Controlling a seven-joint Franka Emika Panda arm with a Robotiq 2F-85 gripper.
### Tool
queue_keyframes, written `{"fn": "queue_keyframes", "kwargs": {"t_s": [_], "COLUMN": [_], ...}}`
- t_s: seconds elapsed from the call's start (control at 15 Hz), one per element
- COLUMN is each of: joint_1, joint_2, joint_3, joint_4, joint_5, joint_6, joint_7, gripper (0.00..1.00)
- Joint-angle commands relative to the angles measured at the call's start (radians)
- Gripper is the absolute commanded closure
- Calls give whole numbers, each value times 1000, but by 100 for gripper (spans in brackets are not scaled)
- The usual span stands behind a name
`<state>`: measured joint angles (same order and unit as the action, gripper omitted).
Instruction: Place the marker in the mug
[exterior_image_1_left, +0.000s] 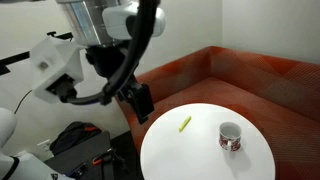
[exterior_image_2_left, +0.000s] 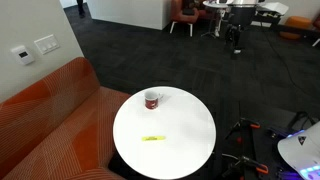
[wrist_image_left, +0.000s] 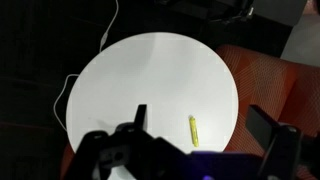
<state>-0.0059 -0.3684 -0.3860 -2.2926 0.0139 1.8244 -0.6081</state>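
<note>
The marker (exterior_image_1_left: 185, 124) is a short yellow-green stick lying flat on the round white table (exterior_image_1_left: 200, 155). It also shows in an exterior view (exterior_image_2_left: 152, 138) and in the wrist view (wrist_image_left: 193, 130). The white mug (exterior_image_1_left: 230, 136) with dark red markings stands upright on the table, apart from the marker. It shows again in an exterior view (exterior_image_2_left: 152, 100) and is out of the wrist view. My gripper (exterior_image_1_left: 142, 104) hangs open and empty above the table's edge. In the wrist view the gripper (wrist_image_left: 205, 125) has its fingers spread wide, with the marker below and between them.
An orange-red couch (exterior_image_1_left: 235, 70) curves round the table, also seen in an exterior view (exterior_image_2_left: 50, 115). A white cable (wrist_image_left: 68, 88) lies on the dark floor beside the table. A black bag and gear (exterior_image_1_left: 80, 140) sit by the robot base.
</note>
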Motion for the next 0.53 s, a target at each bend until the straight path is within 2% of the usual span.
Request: {"fn": "queue_keyframes", "kwargs": {"t_s": [0.0,0.27,0.47], "joint_1": [-42,-42,-27], "joint_2": [7,7,-15], "joint_3": [37,37,64], "joint_4": [2,2,-20], "joint_5": [14,14,38], "joint_6": [-2,-2,51], "joint_7": [-13,-13,-10], "gripper": [0,0,0]}}
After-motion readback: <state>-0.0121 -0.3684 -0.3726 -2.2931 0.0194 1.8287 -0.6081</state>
